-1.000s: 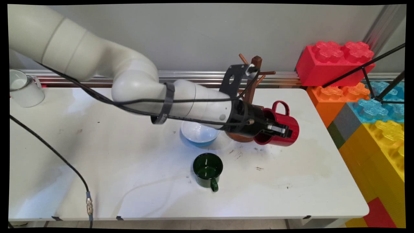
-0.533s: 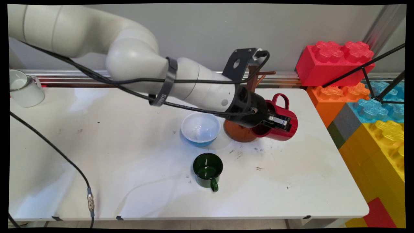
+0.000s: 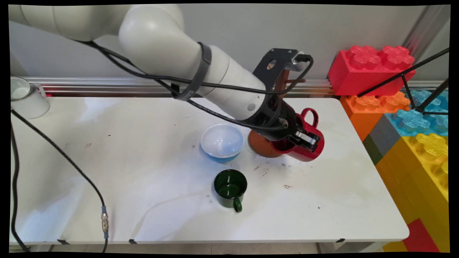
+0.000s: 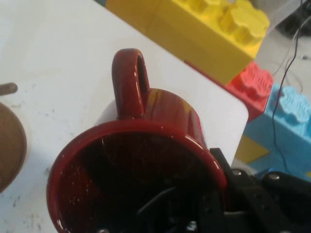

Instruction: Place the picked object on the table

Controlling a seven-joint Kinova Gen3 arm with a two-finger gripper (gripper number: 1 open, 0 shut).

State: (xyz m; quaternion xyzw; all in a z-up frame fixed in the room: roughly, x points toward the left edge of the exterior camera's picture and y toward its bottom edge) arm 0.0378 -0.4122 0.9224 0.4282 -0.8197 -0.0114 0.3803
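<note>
— What has the gripper (image 3: 309, 140) got?
— It pinches the wall of the red mug (image 3: 311, 150), tipped, above the table (image 3: 143, 200).
— Where exactly?
— Beside the brown mug stand (image 3: 263, 146), right of the white bowl (image 3: 222, 141).

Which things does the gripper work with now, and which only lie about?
In use:
gripper, shut on the red mug
wooden mug tree, right beside the mug

Lying about:
green mug
blue bowl
white mug
toy bricks
</note>
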